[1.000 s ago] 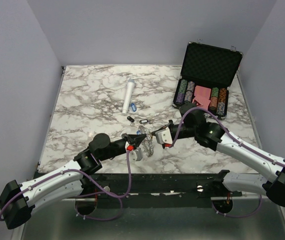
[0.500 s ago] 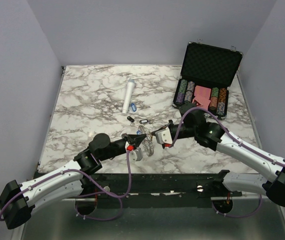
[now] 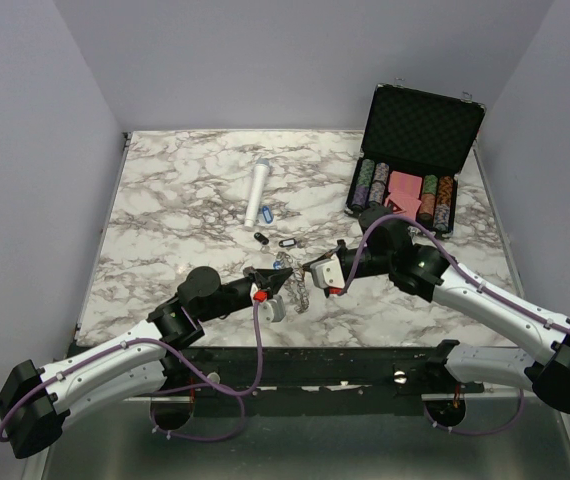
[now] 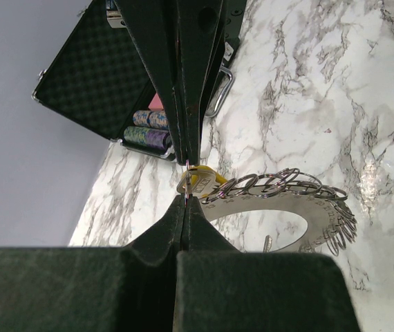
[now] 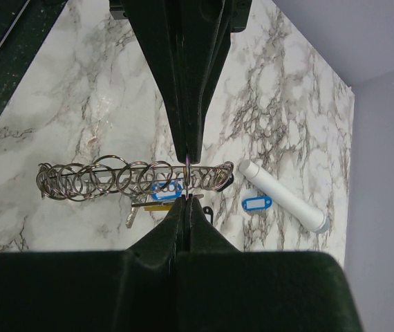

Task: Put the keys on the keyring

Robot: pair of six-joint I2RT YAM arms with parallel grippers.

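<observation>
Silvery metal catches the eye first: the keyring (image 3: 301,287) is held between the two arms' tips, towards the near edge of the marble counter (image 3: 165,200). The left gripper (image 3: 283,282) is closed, its fingers pinched tight on one of the small loops of the ring's jagged fringe. From its wrist camera the keyring curves away to the right of the tips, and marble shows through its hollow centre. A yellow-tagged key (image 4: 202,180) sits right at the left gripper's tips, against the fringe; whether it is threaded on I cannot tell.

The right gripper (image 3: 312,268) is closed as well, clamped on the same small loop as the left. From its wrist camera the keyring is edge-on, a row of loops running mostly to the left of the tips. Whether the ring's lower edge touches the counter I cannot tell.

Just past the right gripper's tips, behind the loops, lies a blue-tagged key (image 5: 164,190), with a black-tagged key (image 5: 204,211) near it on the counter. Farther from both grippers, a second blue-tagged key (image 5: 257,203) lies just beside the end of a white cylinder (image 5: 283,197). An open poker chip case (image 3: 420,125) stands behind the right arm, well apart from the grippers.
</observation>
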